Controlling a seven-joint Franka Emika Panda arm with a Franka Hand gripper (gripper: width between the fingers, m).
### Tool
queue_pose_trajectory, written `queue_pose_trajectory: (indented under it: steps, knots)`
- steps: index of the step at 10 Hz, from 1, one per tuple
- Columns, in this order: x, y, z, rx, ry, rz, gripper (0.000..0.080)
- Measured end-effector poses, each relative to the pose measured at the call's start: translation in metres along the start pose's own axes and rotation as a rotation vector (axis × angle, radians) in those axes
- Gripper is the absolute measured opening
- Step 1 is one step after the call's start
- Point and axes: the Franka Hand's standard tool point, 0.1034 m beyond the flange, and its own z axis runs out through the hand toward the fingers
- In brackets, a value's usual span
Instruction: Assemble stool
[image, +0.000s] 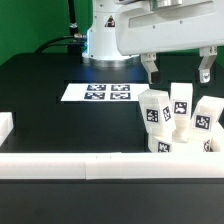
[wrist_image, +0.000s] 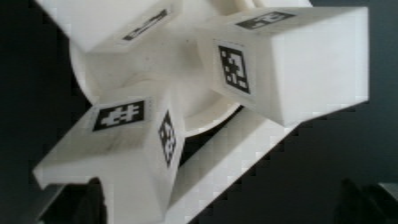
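Observation:
The stool's white round seat (image: 185, 145) lies by the front rail at the exterior view's right. Three white tagged leg blocks (image: 153, 108) (image: 180, 100) (image: 207, 113) stand up from it. I cannot tell whether they are fixed in. My gripper (image: 177, 70) hangs open and empty just above them, with one finger (image: 150, 68) on each side. In the wrist view the leg blocks (wrist_image: 267, 65) (wrist_image: 134, 135) fan out from the seat (wrist_image: 205, 108) below my gripper (wrist_image: 214, 205). Its dark fingertips (wrist_image: 63, 195) show at the frame's edges, touching nothing.
The marker board (image: 97, 93) lies flat on the black table, toward the exterior view's left of the stool. A long white rail (image: 60, 165) runs along the front edge, with a short one (image: 5, 125) at the left. The robot's base (image: 105, 35) stands behind.

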Motion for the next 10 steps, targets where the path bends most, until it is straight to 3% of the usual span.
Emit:
queue_pose_trajectory:
  steps: [2, 7, 8, 10]
  knots:
    - [0.001, 0.004, 0.001, -0.002, -0.013, -0.307, 0.0649]
    - [0.003, 0.007, 0.001, -0.016, -0.023, -0.448, 0.0649]
    - [0.006, 0.014, 0.003, -0.020, -0.027, -0.536, 0.0649]
    - [0.003, 0.026, 0.007, -0.005, -0.194, -0.545, 0.0649]
